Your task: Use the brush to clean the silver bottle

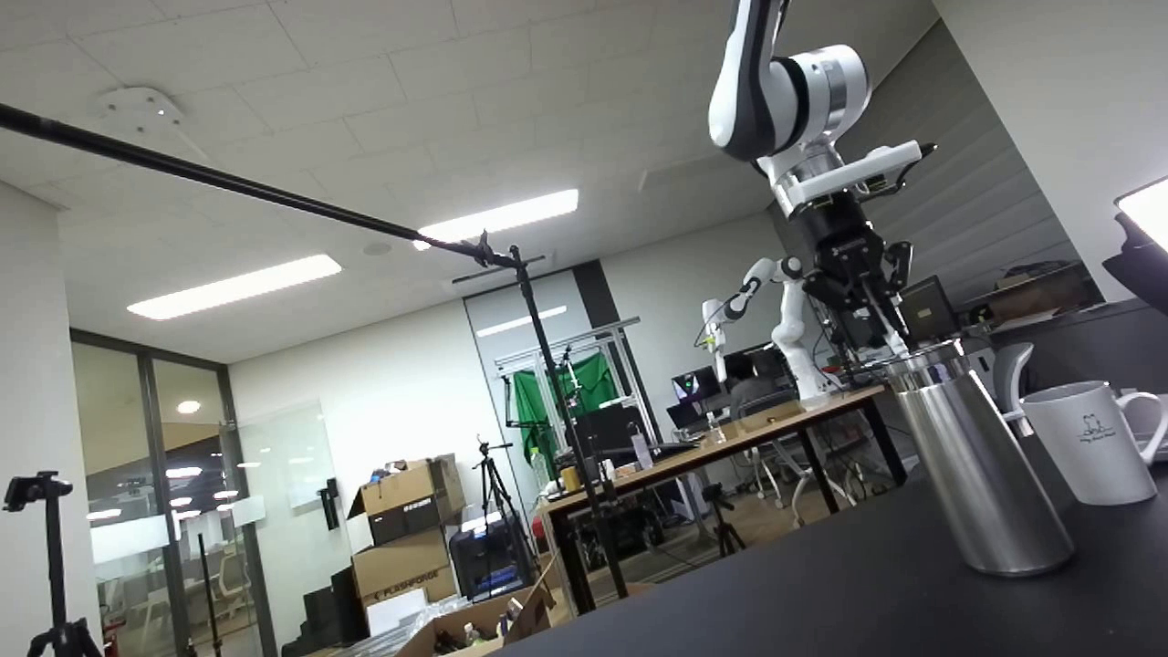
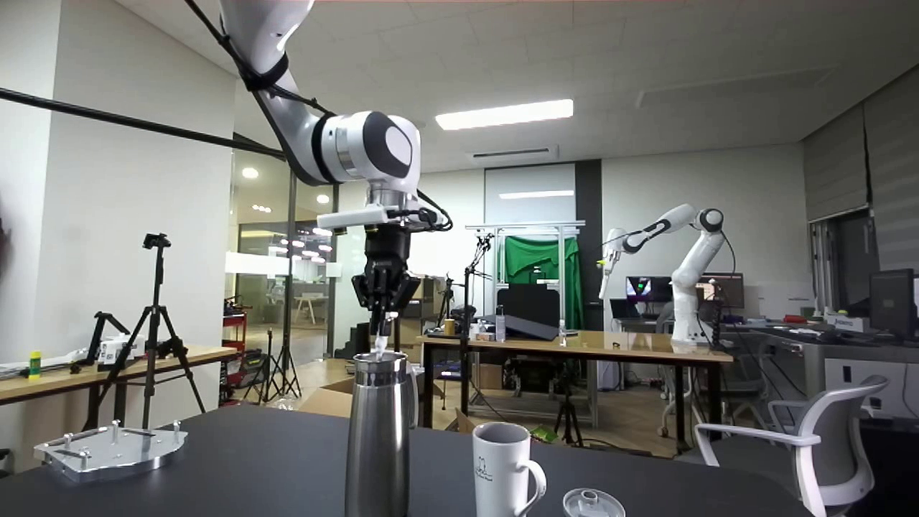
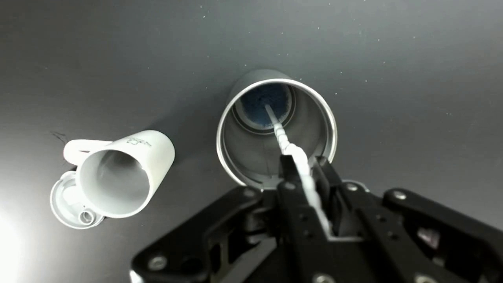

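The silver bottle [image 1: 985, 484] stands upright and open on the dark table; it also shows in an exterior view [image 2: 378, 445] and the wrist view [image 3: 247, 151]. The brush [image 3: 281, 137] has a thin white, ridged handle that runs down through the bottle's mouth. A dark blue head fills most of the bottle's floor. My gripper [image 3: 305, 160] is just above the rim with its fingers closed round the upper handle, which lies against the left finger. In both exterior views the gripper [image 1: 883, 319] [image 2: 380, 327] points down over the bottle, with a short stretch of handle showing.
A white mug [image 3: 157, 157] stands beside the bottle, its handle turned away from it. A clear round lid [image 3: 67, 214] lies by the mug. A metal plate with posts [image 2: 111, 452] lies farther off on the table [image 2: 251, 452].
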